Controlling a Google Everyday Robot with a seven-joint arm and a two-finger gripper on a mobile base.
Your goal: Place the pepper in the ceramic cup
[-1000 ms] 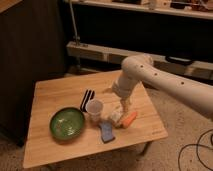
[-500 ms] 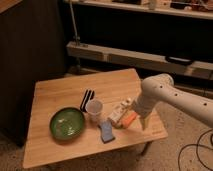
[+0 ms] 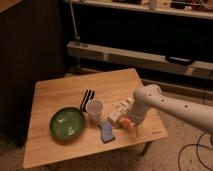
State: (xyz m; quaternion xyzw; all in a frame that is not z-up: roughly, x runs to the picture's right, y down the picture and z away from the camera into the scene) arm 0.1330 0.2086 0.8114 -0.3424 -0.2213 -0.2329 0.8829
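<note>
**A:** Where is the pepper?

**B:** The pepper (image 3: 125,122) is on the wooden counter (image 3: 55,92), toward the front right, just beside the white bottle (image 3: 118,113) on its right side.

**A:** And the end effector?

**B:** The end effector (image 3: 133,123) is down low, right at the pepper. It sits at the tip of the white arm (image 3: 170,107) that reaches in from the right. I cannot tell whether it is spread, pressed together or pinching the pepper.

**A:** And the cup?

**B:** The cup (image 3: 94,107) stands upright near the middle of the counter, left of the bottle and apart from the pepper. A green bowl (image 3: 67,123) sits to its left. A black striped item (image 3: 87,99) is just behind it, and a blue cloth (image 3: 106,132) lies just in front.
</note>
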